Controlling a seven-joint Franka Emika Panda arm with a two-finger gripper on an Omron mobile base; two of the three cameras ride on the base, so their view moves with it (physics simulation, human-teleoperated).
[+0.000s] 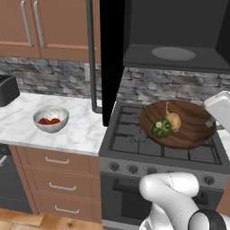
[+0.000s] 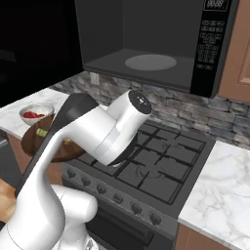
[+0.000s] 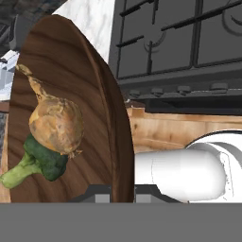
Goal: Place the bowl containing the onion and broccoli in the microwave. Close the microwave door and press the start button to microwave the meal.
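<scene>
marble counter (image 1: 81, 130), black stove (image 1: 134, 143), stone backsplash (image 1: 49, 74), wooden cabinets (image 1: 49, 24)

Wooden bowl (image 1: 184, 126) is held tilted above the stove (image 1: 134, 143), below the microwave (image 1: 175, 40) cavity. Onion (image 1: 173, 119) and broccoli (image 1: 161, 128) lie touching inside the bowl. Microwave door (image 1: 110, 58) stands open, left of the bowl. White bowl (image 1: 50, 119) with red pieces sits on the counter (image 1: 27, 121), left of the stove.
</scene>
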